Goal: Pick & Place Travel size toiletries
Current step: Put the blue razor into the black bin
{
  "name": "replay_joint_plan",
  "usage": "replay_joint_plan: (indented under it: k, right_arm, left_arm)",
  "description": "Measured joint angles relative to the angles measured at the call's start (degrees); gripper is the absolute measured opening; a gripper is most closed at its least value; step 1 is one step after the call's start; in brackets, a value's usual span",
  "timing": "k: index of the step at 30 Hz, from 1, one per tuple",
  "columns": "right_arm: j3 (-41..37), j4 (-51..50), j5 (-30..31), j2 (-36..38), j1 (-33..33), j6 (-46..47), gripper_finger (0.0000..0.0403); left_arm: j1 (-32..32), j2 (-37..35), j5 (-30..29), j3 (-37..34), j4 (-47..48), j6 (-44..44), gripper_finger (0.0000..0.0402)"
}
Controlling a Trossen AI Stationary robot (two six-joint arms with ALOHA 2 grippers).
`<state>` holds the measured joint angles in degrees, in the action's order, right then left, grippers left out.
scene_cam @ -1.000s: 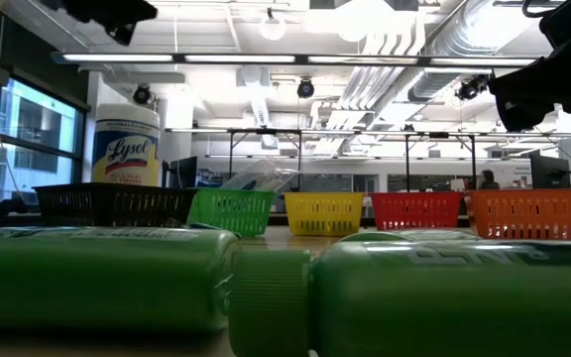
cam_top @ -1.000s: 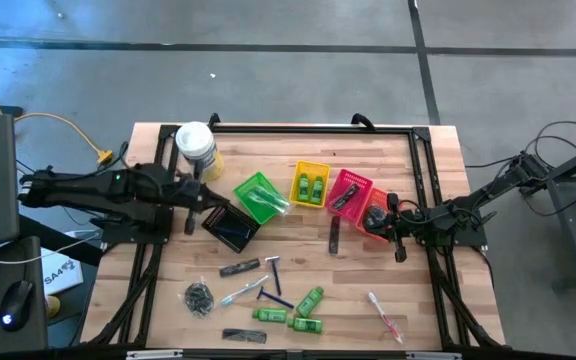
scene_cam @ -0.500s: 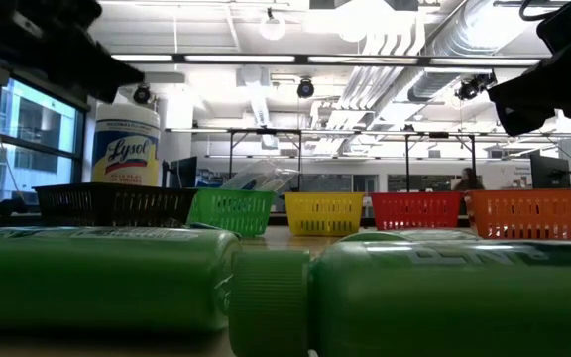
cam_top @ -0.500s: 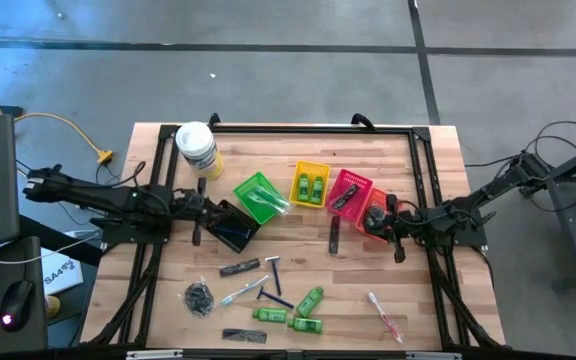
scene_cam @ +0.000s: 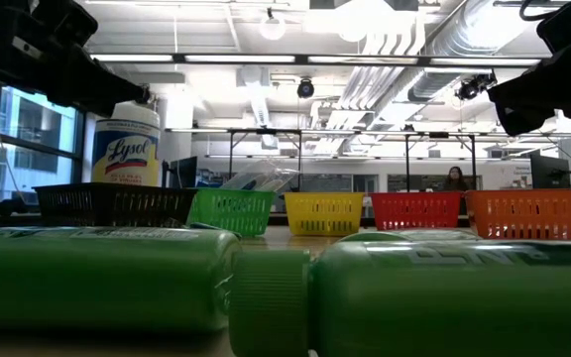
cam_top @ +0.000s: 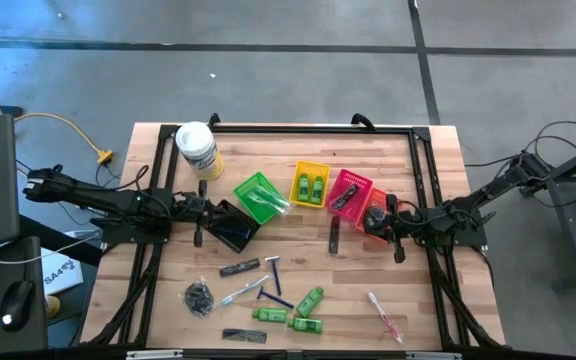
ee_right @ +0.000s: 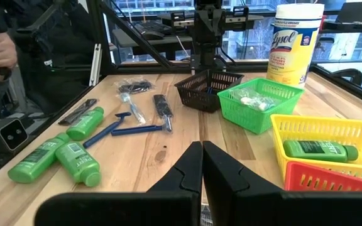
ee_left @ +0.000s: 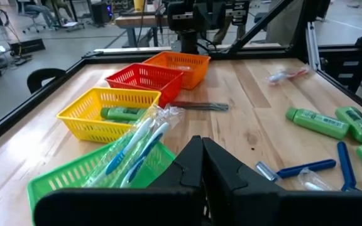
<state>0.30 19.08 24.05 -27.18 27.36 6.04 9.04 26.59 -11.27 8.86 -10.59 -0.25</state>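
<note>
Wooden table (cam_top: 423, 160) carrying loose toiletries (cam_top: 268, 295) along its near edge (bottles, razors, combs, a toothbrush), left gripper (cam_top: 198, 238) stretched high above the table beside the black basket (cam_top: 230, 227), right gripper (cam_top: 400, 255) by the orange basket (cam_top: 374, 213), both pinched shut, empty.

Bright green bottles (cam_top: 290, 316), blue-handled razors (ee_right: 126, 129), and green (cam_top: 256, 197), yellow (cam_top: 311, 184), red (cam_top: 348, 192) and orange baskets (ee_left: 180, 61).
</note>
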Motion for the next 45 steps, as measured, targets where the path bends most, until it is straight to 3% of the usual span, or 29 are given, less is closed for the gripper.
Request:
replay_joint_plan:
  k: [45]
  right_arm:
    - [0.0,0.0,0.0,-0.2,0.0,-0.2,0.0003]
  left_arm:
    - [0.0,0.1,2.2,0.0,3.3,0.4,0.0]
